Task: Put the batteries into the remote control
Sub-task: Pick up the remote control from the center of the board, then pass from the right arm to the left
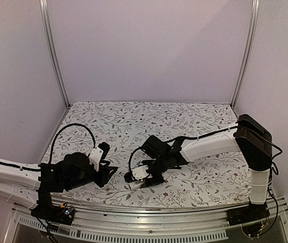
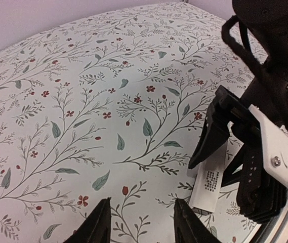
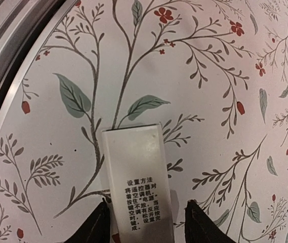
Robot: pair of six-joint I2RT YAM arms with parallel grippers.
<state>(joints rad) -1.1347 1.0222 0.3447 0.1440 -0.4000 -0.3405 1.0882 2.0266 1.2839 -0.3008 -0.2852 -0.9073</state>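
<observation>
Two grippers work at the near edge of the surface (image 2: 83,101). We find the remote (image 3: 138,177) lying flat there, about midway along that edge and close to the rail (image 3: 12,45). The right gripper (image 3: 149,215) straddles one end of the remote. Its fingers (image 3: 95,228) stand at moderate width on either side of the body, and a sliver of surface shows on one side, so we judge the grip not yet closed. The left gripper (image 2: 142,215) hangs nearby, half open and holding nothing. We expect the remote to be light, rigid, smooth plastic that may skid when pushed. We advise gripping across its narrow width, on the long side walls. The right wrist view shows the printed label (image 3: 139,202) and the finger clearance. The left wrist view instead shows the right gripper from outside, with the remote beneath it. In the top view the right arm (image 1: 209,144) largely hides the remote. No batteries appear in any view.
</observation>
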